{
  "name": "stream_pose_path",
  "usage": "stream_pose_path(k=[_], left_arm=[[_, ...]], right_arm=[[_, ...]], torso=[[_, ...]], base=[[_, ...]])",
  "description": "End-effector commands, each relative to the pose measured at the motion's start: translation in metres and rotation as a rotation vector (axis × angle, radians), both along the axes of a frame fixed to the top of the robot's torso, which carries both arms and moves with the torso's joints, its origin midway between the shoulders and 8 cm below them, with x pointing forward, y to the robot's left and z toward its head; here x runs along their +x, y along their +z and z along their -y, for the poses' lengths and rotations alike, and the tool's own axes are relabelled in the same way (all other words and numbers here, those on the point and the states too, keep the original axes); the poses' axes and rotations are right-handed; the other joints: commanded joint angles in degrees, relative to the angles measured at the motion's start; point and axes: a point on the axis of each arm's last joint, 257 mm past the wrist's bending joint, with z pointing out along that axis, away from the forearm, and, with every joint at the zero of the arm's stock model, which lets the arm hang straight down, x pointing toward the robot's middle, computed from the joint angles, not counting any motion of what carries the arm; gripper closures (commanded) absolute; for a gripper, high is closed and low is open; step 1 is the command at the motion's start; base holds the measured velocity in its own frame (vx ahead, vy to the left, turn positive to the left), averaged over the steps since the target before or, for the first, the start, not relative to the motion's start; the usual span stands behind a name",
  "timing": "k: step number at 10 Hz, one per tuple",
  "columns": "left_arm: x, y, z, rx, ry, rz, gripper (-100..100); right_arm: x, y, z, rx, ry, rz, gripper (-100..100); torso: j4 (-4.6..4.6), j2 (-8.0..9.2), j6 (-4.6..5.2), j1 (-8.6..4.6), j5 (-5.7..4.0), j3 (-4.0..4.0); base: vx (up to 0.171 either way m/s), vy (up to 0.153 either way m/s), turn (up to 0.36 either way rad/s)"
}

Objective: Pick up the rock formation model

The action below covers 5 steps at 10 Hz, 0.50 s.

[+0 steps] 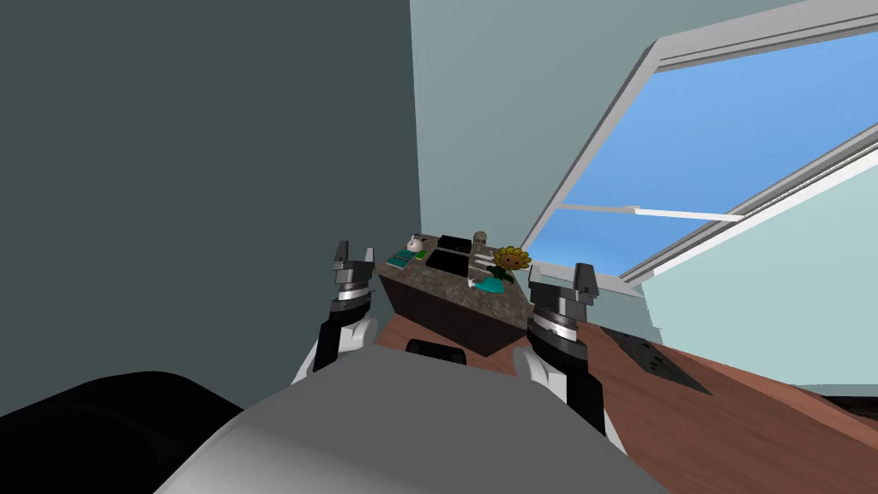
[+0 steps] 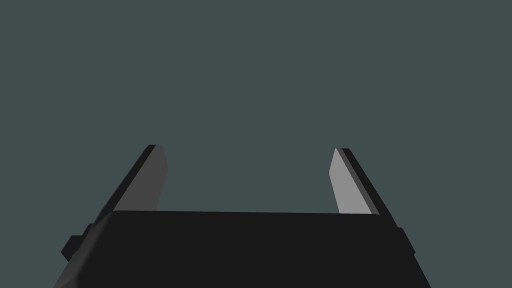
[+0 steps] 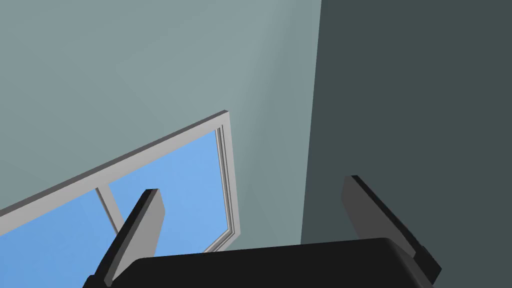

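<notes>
Rock formation model (image 1: 480,239): likely among the small pieces at the left end of the table top, by the white piece and teal bits; too small to read its shape.
Table (image 1: 437,316): low dark block with a speckled stone top, straight ahead between the two hands.
Left gripper (image 1: 354,256): hangs by the near-left corner, fingers spread wide with nothing between them, facing a flat dark grey-green wall.
Right gripper (image 1: 558,276): hangs by the near-right corner, fingers likewise apart and empty, pointing away from the top.
Clutter: white teapot-like piece (image 1: 417,244), teal bits (image 1: 399,257), tray, sunflower and a teal piece (image 1: 493,286) at its foot.
Risk, wrong pick: small lump among look-alike ornaments; easy to close on a neighbour.
Risk, knock: reach from the near side passes close to the white piece; a low forearm or a spread blade probably topples it.
Risk, push-off: likely sits at the left end; a blade landing on it rather than around it likely shoves it off the side.
Risk, slip: lumpy sides against thin flat blades; likely to twist out if pinched off-centre.
</notes>
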Motion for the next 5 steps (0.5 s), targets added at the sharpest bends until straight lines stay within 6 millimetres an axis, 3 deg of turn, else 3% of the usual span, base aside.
stream_pose_path(k=[1, 5], left_arm=[[0.011, -0.005, 0.000, -0.004, -0.032, -0.028, -100], [0.035, -0.017, 0.000, -0.029, -0.093, -0.089, -100]], right_arm=[[0.000, 0.000, 0.000, 0.000, 0.000, 0.000, 0], [0.000, 0.000, 0.000, 0.000, 0.000, 0.000, 0]], torso=[[0.00, 0.00, 0.00, 0.00, 0.00, 0.00], [0.04, 0.19, 0.01, 0.25, 0.05, 0.11]], base=[[-0.022, 0.026, -0.070], [-0.048, 0.049, -0.079]])
